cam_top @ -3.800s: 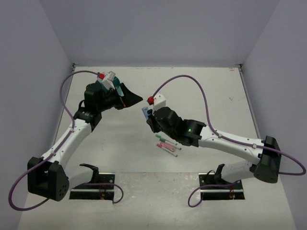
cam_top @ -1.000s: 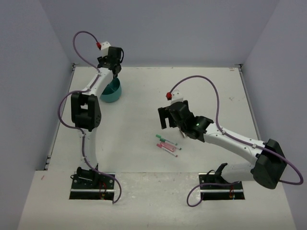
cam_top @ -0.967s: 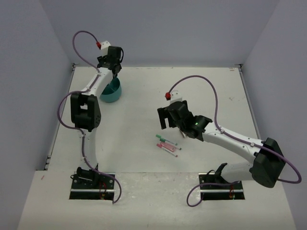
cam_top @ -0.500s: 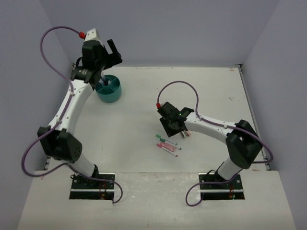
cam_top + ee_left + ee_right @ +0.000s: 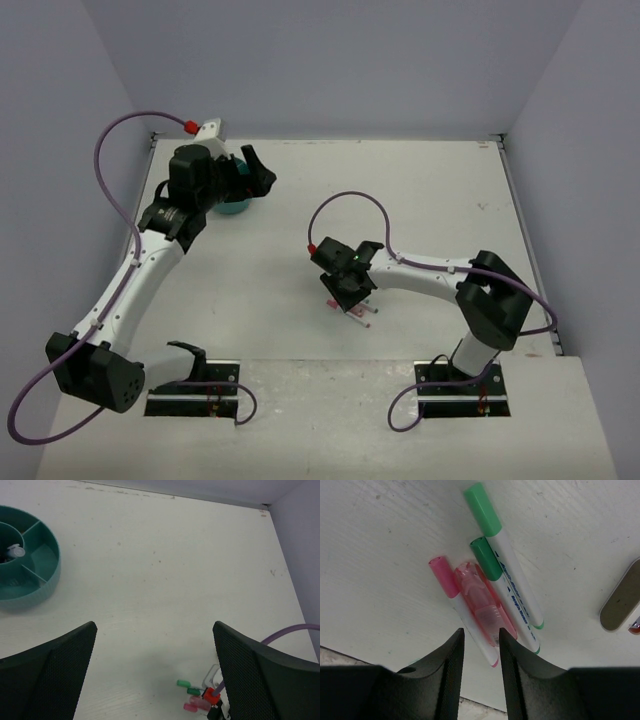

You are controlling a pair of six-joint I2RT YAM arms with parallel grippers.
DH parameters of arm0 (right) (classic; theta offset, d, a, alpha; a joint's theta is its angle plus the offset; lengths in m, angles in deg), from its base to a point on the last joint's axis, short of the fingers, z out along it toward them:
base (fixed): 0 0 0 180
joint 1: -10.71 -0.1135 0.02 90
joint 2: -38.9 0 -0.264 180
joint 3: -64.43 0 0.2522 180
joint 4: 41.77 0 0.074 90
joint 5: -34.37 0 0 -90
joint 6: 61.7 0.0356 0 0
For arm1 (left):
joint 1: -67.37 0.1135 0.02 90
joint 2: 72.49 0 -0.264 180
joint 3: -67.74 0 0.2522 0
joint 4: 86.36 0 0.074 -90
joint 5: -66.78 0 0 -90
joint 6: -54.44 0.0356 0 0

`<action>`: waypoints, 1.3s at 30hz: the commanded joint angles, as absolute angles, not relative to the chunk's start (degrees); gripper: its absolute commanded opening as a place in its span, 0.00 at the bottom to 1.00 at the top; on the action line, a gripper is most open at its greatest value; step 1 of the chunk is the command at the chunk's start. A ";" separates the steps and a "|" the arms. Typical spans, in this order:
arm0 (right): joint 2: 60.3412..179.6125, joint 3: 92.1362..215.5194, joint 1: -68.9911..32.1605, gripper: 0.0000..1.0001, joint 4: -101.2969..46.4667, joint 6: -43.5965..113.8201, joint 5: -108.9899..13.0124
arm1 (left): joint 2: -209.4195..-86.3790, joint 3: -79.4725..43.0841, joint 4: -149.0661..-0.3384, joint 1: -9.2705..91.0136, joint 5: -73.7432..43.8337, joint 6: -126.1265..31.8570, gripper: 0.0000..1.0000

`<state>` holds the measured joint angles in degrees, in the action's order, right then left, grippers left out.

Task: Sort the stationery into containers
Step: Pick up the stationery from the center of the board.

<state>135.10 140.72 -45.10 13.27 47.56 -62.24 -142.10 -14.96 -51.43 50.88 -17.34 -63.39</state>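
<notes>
The stationery I see is a cluster of markers [image 5: 358,312] lying mid-table. In the right wrist view they are two green-capped markers [image 5: 489,562], a pink-capped marker [image 5: 444,577] and a translucent pink marker [image 5: 481,605]. My right gripper [image 5: 481,634] is down on them, jaws narrowed round the lower end of the translucent pink marker, with the pink-capped marker's end also between the fingers. The teal tub [image 5: 51,575] stands at the back left, with a small white piece in one compartment. My left gripper [image 5: 256,172] hovers beside the tub, wide open and holding nothing.
A flat grey oblong piece [image 5: 621,601] lies on the table just right of the markers. Grey walls close the table at the back and on both sides. The right arm's purple cable [image 5: 350,205] arches above its wrist.
The right gripper has come down onto the markers and its jaws have narrowed round the pink ones. The left arm has swung away from above the tub, its jaws opened wide.
</notes>
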 commanded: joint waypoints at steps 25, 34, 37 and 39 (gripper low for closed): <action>140.62 141.08 -45.10 0.35 13.21 49.21 -65.21 | -137.97 -11.06 -52.12 46.81 -14.87 -60.74 1.00; 135.78 141.74 -44.22 0.35 14.36 48.51 -66.55 | -138.24 -10.98 -52.12 46.45 -14.60 -60.78 1.00; 136.77 142.14 -44.12 0.35 14.77 48.44 -67.14 | -138.16 -11.06 -52.13 46.28 -14.44 -60.63 1.00; 137.08 142.22 -43.96 0.35 14.70 48.20 -67.02 | -138.06 -11.06 -52.12 46.28 -14.43 -60.43 1.00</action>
<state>137.94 141.26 -44.32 13.88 48.67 -65.26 -139.12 -11.02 -51.06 46.68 -15.79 -62.29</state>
